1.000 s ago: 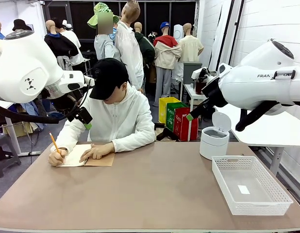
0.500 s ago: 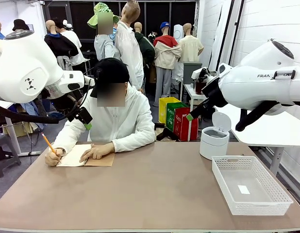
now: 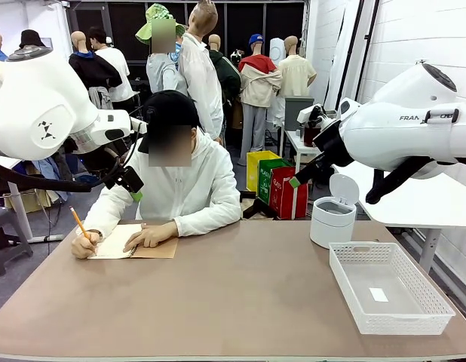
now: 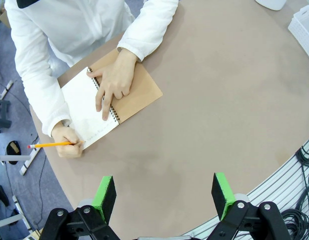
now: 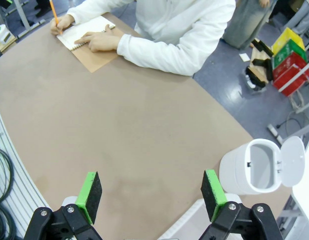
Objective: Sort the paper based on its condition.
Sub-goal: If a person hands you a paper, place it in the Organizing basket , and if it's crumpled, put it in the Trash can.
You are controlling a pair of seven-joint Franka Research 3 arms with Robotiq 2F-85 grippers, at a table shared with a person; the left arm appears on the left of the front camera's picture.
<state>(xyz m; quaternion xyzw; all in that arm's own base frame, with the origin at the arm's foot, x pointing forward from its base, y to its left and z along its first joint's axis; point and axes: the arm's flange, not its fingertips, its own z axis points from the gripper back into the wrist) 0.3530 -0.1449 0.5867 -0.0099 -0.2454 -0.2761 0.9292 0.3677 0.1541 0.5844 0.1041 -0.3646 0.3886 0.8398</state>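
The paper as loose sheets is out of view. A person at the far left of the table writes with a pencil [image 3: 80,224] in an open spiral notebook [image 3: 118,243] with a brown cover, the other hand [image 4: 112,85] resting flat on the page. My left gripper [image 3: 132,186] hangs high above the table's left side, open and holding nothing; the left wrist view has its green pads [image 4: 105,192] wide apart over bare table. My right gripper [image 3: 296,181] is raised at the right, open and holding nothing, its pads [image 5: 88,192] spread over bare table.
A white mesh basket [image 3: 346,280] stands at the front right with a small white label [image 3: 378,294] inside. Behind it is a white bin [image 3: 332,220] with its lid up, also in the right wrist view [image 5: 259,170]. The person's arms span the far left edge.
The person's pencil hand has shifted slightly on the page and the head has lifted a little. Neither arm has moved and both grippers stay open.
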